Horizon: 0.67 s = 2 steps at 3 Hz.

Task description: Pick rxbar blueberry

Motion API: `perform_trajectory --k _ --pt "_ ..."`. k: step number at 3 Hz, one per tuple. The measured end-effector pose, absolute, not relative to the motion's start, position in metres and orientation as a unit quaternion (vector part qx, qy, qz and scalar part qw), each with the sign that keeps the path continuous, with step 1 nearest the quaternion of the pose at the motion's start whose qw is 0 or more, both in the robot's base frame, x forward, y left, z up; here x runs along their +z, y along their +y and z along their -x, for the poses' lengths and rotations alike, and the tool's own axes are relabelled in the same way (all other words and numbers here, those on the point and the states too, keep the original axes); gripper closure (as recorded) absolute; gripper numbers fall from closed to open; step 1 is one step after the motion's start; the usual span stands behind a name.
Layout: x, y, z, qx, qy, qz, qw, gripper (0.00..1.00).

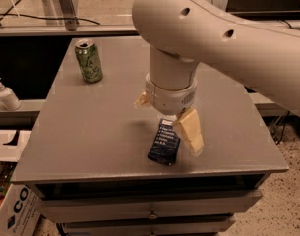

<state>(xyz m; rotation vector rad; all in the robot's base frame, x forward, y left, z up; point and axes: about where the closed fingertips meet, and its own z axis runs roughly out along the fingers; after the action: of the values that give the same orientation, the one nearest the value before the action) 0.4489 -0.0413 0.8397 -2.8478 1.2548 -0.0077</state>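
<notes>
The rxbar blueberry [164, 142] is a flat dark navy wrapper with white text, lying on the grey table [90, 132] near its front edge, right of centre. My gripper [165, 117] hangs from the large white arm straight above the bar's far end. It is open and empty, with one cream finger [191, 132] at the bar's right side and the other finger [140, 101] up to the bar's left. The bar's far tip shows just below the wrist.
A green soda can [89, 60] stands upright at the table's back left. A white pump bottle [6, 95] sits on a ledge left of the table. A cardboard box [16, 208] is on the floor at lower left. Drawers [149, 210] run below the tabletop.
</notes>
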Motion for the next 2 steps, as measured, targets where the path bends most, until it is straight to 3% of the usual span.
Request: perform_trajectory --k 2 --pt "0.8281 -0.0497 -0.4630 0.012 0.370 0.929 0.011 0.00"
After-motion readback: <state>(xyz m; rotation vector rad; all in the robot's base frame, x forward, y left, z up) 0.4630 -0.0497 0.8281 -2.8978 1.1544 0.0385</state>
